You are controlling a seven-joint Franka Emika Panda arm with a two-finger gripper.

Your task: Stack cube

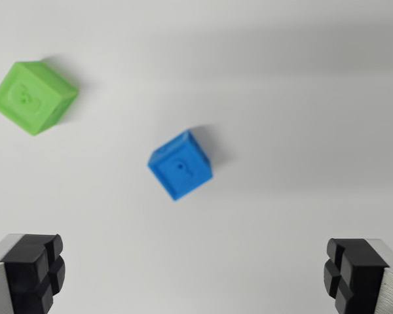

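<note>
Wrist view, looking down on a plain white surface (301, 98). Image slightly soft/blurred.

Claw (193, 275): both fingers visible at bottom edge, one in bottom-left corner, one in bottom-right corner. Black ribbed pads (36, 271) on silver-grey bodies. Jaws spread wide apart, nothing between them, no contact w/ either cube. Claw sits above the surface; height can't be judged.

Blue cube (181, 165): approx centre of frame, a bit toward the wrist view's left. Rests on the surface, rotated so a corner points toward the bottom of the frame. Embossed mark on top face, shape not legible. Soft shadow falls toward its upper right. Lies ahead of the gap between the fingers, not inside it, closer to the left finger's side than the right.

Green cube (33, 97): upper left of the wrist view, also on the surface, also turned at an angle. Embossed mark on top, unreadable. Shadow to upper right.

Cubes well apart, not touching, not stacked. Green lies up and to the left of blue.
</note>
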